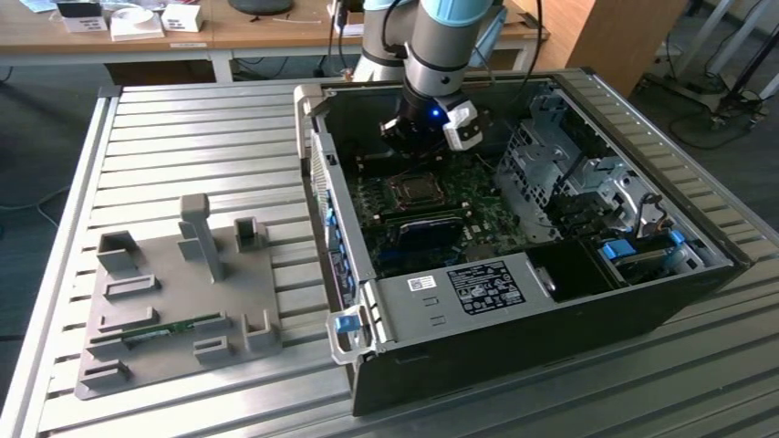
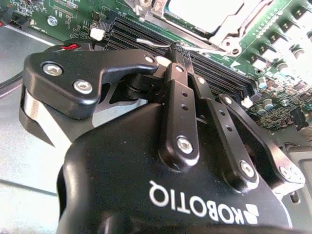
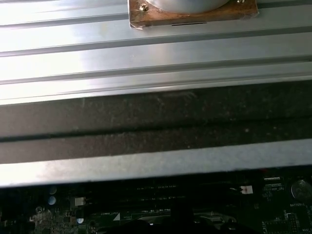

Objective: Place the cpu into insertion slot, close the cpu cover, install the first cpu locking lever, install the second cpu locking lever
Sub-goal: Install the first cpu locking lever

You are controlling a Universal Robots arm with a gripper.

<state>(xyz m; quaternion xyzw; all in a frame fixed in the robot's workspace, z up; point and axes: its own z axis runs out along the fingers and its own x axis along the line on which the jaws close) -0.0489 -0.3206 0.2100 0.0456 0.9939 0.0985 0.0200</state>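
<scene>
**Robot gripper [image 2: 165, 57] hangs low over the cpu socket inside an open computer case [image 1: 524, 338].**

The cpu [image 2: 204, 12] sits in the insertion slot [image 1: 397, 195] on the green motherboard [image 1: 481, 219]. Its silver top shows through the window of the cpu cover [image 2: 233, 35], which lies flat over it. In the second wrist view the jaws are drawn close together, tips right at a thin wire locking lever [image 2: 148, 43] beside the socket. Whether they pinch it cannot be told. The case lies on a slatted metal table [image 1: 195, 128].
</scene>
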